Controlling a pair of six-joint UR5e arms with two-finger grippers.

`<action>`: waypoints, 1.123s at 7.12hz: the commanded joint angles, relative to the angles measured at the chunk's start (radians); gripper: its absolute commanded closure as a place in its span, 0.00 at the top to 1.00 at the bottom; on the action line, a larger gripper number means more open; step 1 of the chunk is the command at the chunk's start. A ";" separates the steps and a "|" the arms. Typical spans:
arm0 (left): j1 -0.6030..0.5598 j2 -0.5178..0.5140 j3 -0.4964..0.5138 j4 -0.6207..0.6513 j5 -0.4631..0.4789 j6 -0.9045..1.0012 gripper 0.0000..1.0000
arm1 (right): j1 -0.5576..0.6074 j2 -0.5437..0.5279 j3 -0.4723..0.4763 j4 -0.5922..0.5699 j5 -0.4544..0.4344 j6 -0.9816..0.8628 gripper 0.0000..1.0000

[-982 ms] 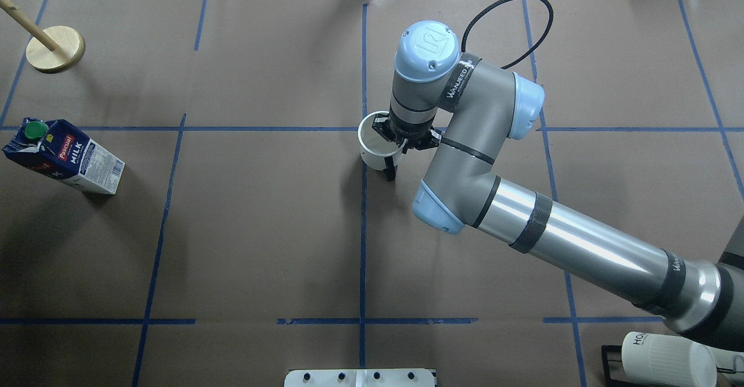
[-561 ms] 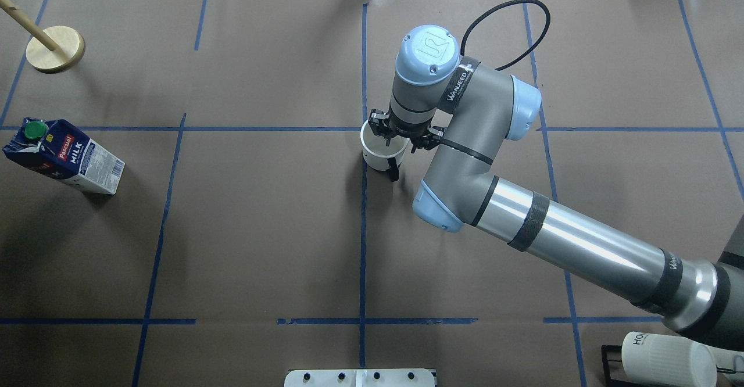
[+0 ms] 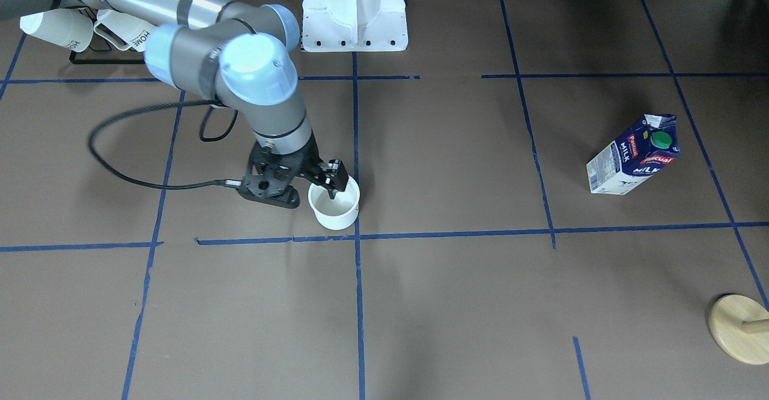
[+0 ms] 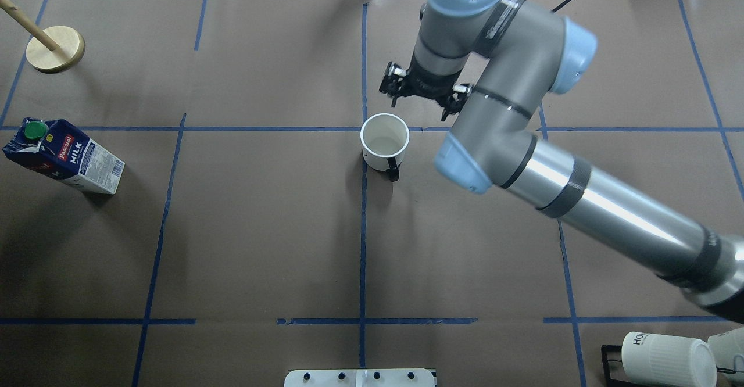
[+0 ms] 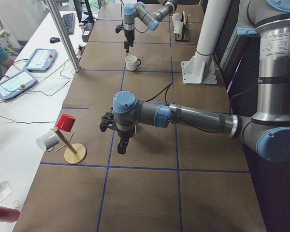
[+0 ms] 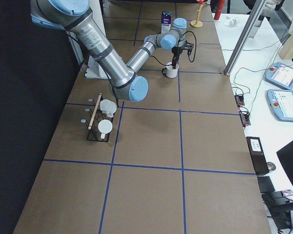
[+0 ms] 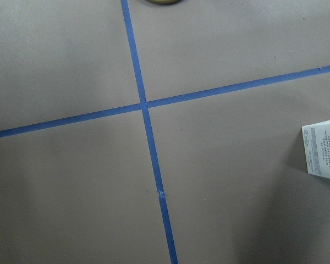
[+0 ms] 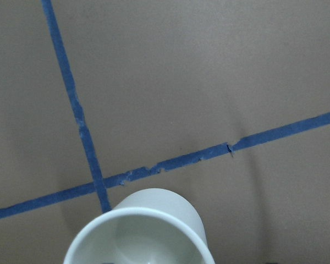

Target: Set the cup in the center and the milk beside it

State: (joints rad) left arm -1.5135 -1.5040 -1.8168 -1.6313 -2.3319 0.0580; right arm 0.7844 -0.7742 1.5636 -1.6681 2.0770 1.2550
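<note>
The white cup (image 4: 383, 147) stands upright and free, touching the near-right corner of the center tape crossing (image 4: 363, 128), its dark handle towards the robot. It also shows in the front view (image 3: 334, 206) and the right wrist view (image 8: 140, 231). My right gripper (image 4: 422, 105) is open and empty, raised above the cup and slightly beyond it. The milk (image 4: 64, 154) stands far to the left, apart from the cup. My left gripper (image 5: 123, 145) shows only in the left side view, near the milk's side of the table; it is empty, but I cannot tell whether it is open or closed.
A wooden peg stand (image 4: 55, 47) is at the far left corner. A black rack with ribbed "HOME" mugs (image 4: 668, 358) sits at the near right. The right arm's black cable (image 3: 120, 172) loops over the table. The white robot base (image 3: 354, 9) is at the near edge.
My right gripper let go of the cup's rim, rose and moved away from the robot. The cup stays upright at the crossing. The milk has not moved.
</note>
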 commanded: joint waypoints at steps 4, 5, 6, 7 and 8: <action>0.010 -0.127 0.068 0.019 -0.116 -0.019 1.00 | 0.428 -0.513 0.293 -0.101 0.201 -0.816 1.00; 0.010 -0.139 0.036 0.015 -0.104 -0.108 1.00 | 0.503 -0.653 0.340 -0.094 0.218 -0.994 1.00; 0.012 -0.137 0.024 0.005 -0.106 -0.109 1.00 | 0.582 -0.772 0.348 -0.091 0.231 -1.181 1.00; 0.015 -0.140 0.018 0.005 -0.104 -0.109 1.00 | 0.667 -0.881 0.352 -0.091 0.233 -1.341 1.00; 0.018 -0.142 0.014 0.008 -0.109 -0.118 1.00 | 0.737 -0.975 0.352 -0.090 0.230 -1.443 1.00</action>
State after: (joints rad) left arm -1.4991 -1.6432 -1.7957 -1.6245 -2.4374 -0.0494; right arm 1.4273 -1.6212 1.9108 -1.7597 2.3065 -0.0272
